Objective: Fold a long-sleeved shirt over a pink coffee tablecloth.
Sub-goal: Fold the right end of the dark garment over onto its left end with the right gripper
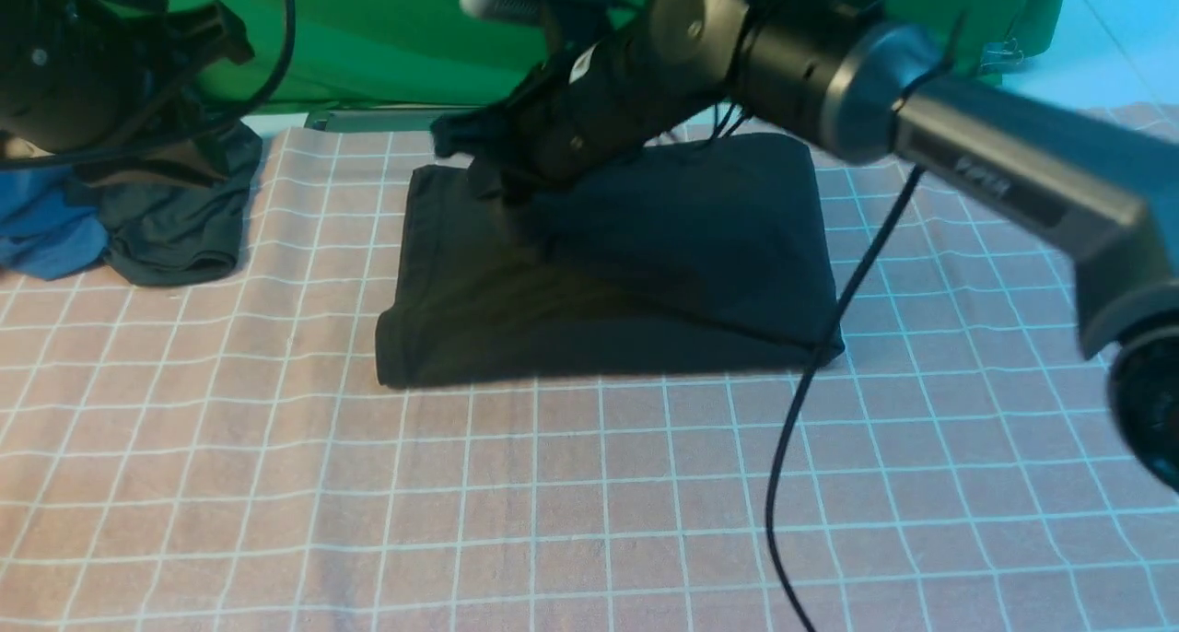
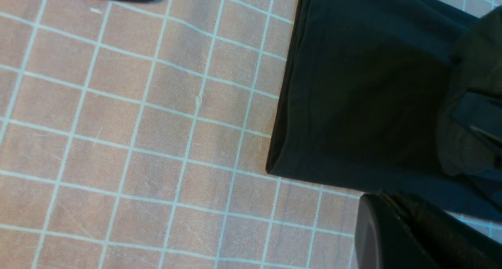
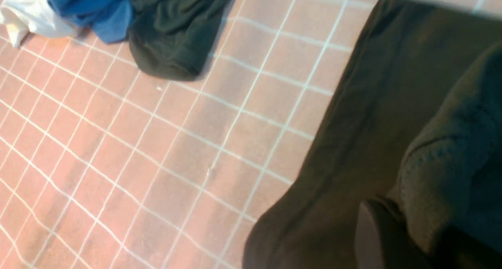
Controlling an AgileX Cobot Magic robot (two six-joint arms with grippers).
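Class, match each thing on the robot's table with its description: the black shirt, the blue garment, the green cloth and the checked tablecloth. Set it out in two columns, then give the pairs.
Things
1. long-sleeved shirt
2. blue garment
3. green cloth
4. pink tablecloth

Descriptions
A. white grid lines, spread under the clothes
B. plain, at the back beyond the tablecloth's far edge
C. black, folded, lying in the middle
D. bunched at the robot's far left, beside a dark grey-green garment

Pairs: 1-C; 2-D; 3-B; 4-A
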